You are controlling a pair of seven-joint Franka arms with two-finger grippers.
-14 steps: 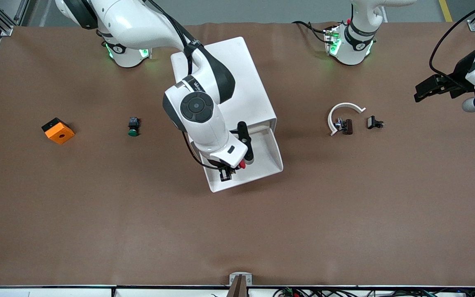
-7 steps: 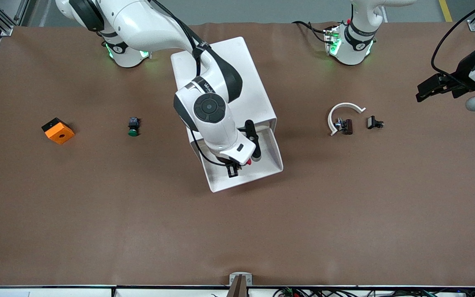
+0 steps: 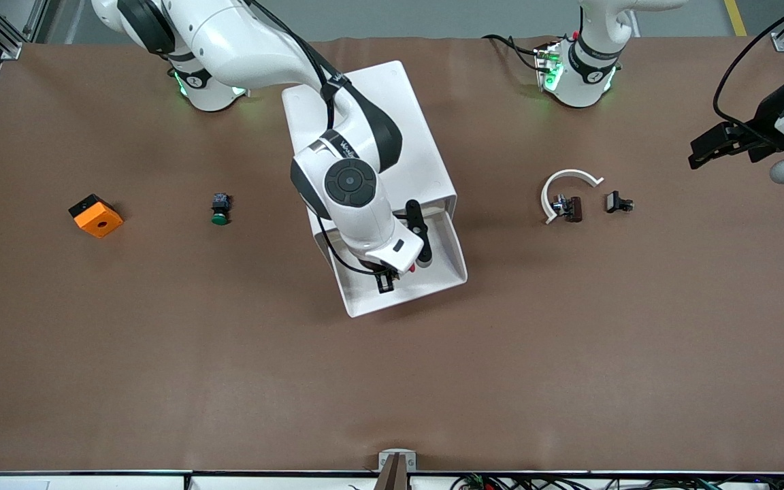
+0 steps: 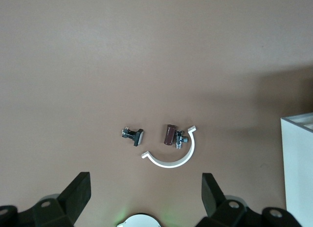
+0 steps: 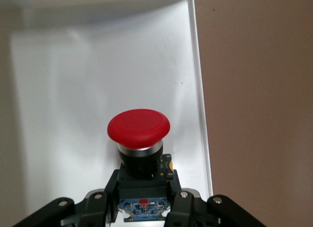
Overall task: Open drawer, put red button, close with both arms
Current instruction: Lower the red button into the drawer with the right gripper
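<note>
One red button (image 5: 139, 127) is being gripped by the right gripper (image 5: 143, 200) over the open drawer (image 3: 433, 269). The left gripper (image 4: 144, 195), jaws spread wide, is being held waiting over the table (image 3: 569, 340).

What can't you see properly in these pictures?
- Red button: front view, almost all hidden under the right arm's wrist.
- Drawer: front view, partly covered by that arm; right wrist view, cut off by the edges.
- Left gripper: front view, arm cut off at the edge.
- Small parts beside the white ring: too small to name.
</note>
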